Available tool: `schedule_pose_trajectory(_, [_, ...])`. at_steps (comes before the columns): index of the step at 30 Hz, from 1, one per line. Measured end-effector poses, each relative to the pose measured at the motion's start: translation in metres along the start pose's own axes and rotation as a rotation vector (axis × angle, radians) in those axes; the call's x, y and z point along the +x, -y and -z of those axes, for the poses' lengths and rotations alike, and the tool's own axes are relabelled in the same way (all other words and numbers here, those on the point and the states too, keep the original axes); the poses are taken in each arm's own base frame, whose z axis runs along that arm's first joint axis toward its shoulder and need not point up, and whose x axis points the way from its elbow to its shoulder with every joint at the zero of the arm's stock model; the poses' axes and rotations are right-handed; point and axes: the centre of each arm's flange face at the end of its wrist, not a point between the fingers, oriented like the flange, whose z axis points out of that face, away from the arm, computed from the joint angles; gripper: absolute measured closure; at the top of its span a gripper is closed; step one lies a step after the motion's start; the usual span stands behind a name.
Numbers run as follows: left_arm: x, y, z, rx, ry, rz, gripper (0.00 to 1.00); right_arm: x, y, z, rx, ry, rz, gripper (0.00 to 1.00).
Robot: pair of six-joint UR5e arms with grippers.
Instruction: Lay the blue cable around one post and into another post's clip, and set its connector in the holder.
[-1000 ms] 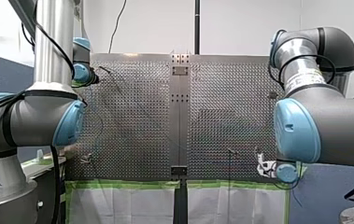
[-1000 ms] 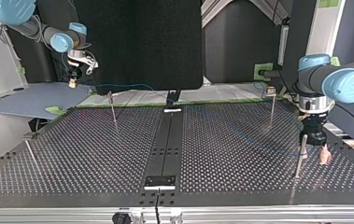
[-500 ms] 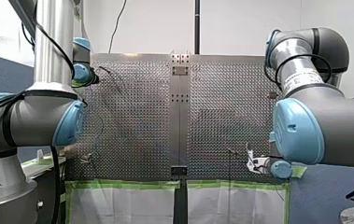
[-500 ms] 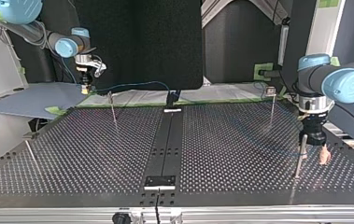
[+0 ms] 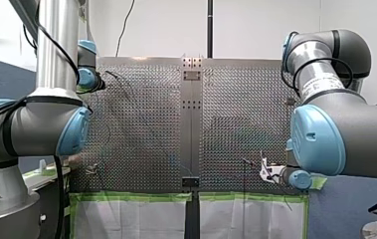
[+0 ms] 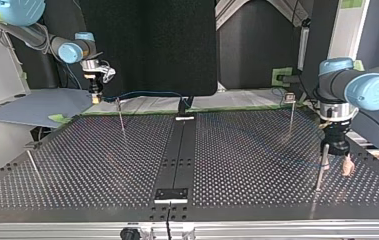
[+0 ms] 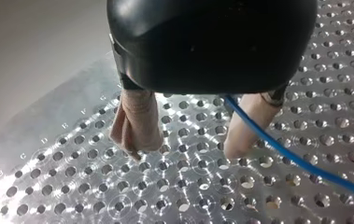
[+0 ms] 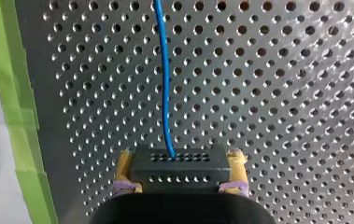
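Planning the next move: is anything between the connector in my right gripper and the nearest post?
Nothing visible. In the top view my right gripper, shut on the connector, hangs beside the nearest post with open space between.

This is a robotics lab: two industrial arms [image 5: 345,134] flank a perforated metal table [image 5: 146,124] studded with thin posts [image 6: 120,114]. Green tape [image 5: 126,197] edges the table, a black screen [image 6: 147,45] stands at one side, and a loose wire [image 5: 124,25] hangs down the bare white wall [image 5: 260,30].

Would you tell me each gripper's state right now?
Left gripper: open, blue cable running past one finger.
Right gripper: closed on the black connector.
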Motion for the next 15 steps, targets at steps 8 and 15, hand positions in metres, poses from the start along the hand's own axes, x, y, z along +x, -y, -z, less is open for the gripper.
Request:
schedule_pose_trajectory(8, [0.002, -0.004, 0.001, 0.002, 0.002, 0.05, 0.0, 0.0, 0.009, 0.001, 0.074, 0.003, -0.006, 1.0])
schedule_pose_trajectory(15, [0.015, -0.011, 0.007, 0.034, -0.018, 0.109, 0.0, 0.0, 0.017, 0.001, 0.138, 0.004, -0.006, 1.0])
